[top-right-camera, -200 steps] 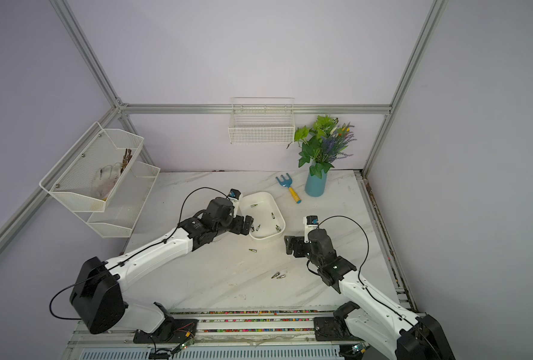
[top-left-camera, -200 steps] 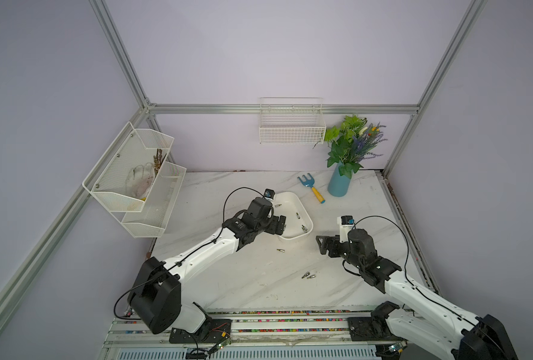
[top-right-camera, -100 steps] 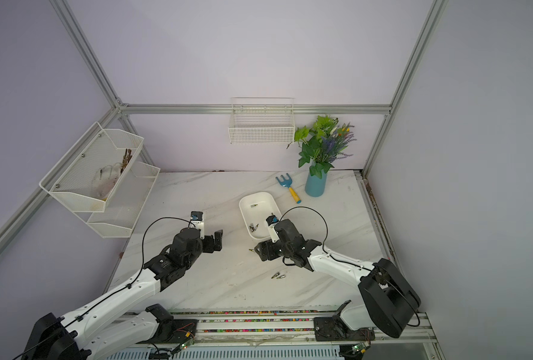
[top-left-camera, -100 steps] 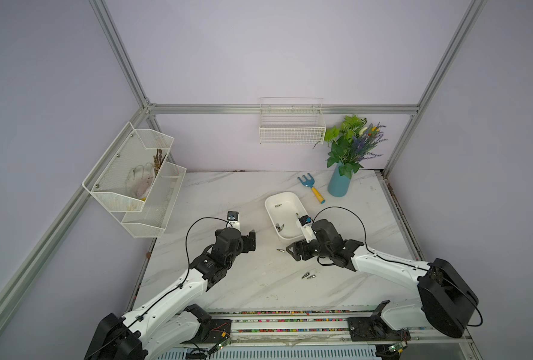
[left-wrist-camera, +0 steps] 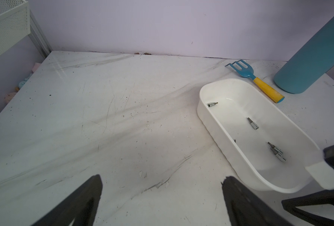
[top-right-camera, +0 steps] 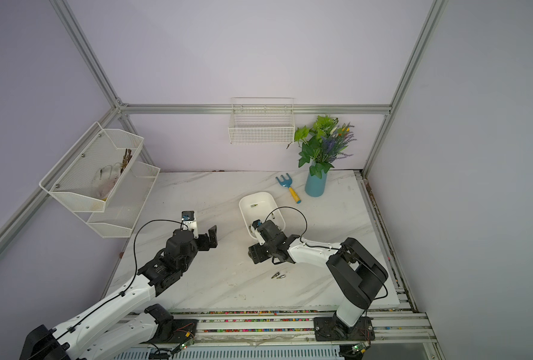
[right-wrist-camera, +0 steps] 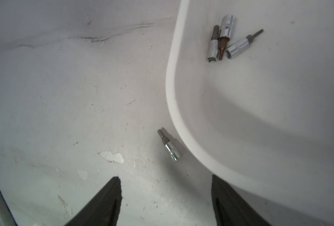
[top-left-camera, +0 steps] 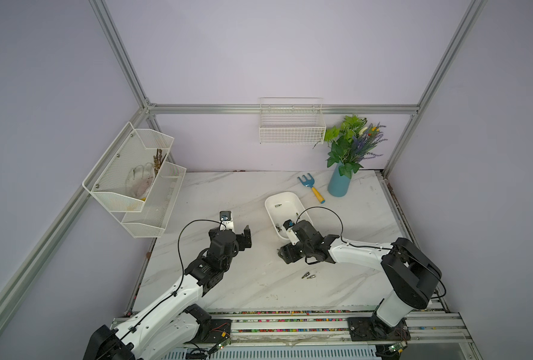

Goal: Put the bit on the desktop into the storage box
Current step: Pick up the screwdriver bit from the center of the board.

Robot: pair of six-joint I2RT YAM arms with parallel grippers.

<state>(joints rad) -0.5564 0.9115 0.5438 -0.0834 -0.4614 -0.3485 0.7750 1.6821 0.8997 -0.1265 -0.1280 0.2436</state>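
The storage box (top-left-camera: 284,194), a white shallow tub, lies right of the table's middle and holds several bits (left-wrist-camera: 253,123). One silver bit (right-wrist-camera: 169,145) lies on the desktop, close beside the box's rounded near corner (right-wrist-camera: 170,88). My right gripper (right-wrist-camera: 165,177) hovers low just short of this bit, jaws open and nothing between them; in both top views it (top-left-camera: 285,254) sits at the box's near end. Two more bits (top-left-camera: 309,275) lie together nearer the front. My left gripper (top-left-camera: 243,238) is wide open over bare table, left of the box.
A blue rake with a yellow handle (top-left-camera: 310,187) and a teal vase of plants (top-left-camera: 339,184) stand behind the box. A wire basket (top-left-camera: 291,129) hangs on the back wall. A two-tier mesh rack (top-left-camera: 134,177) is on the left wall.
My left arm has drawn back from the box toward the front left. My right arm has swung left to the box's near end, and its jaws have narrowed somewhat.
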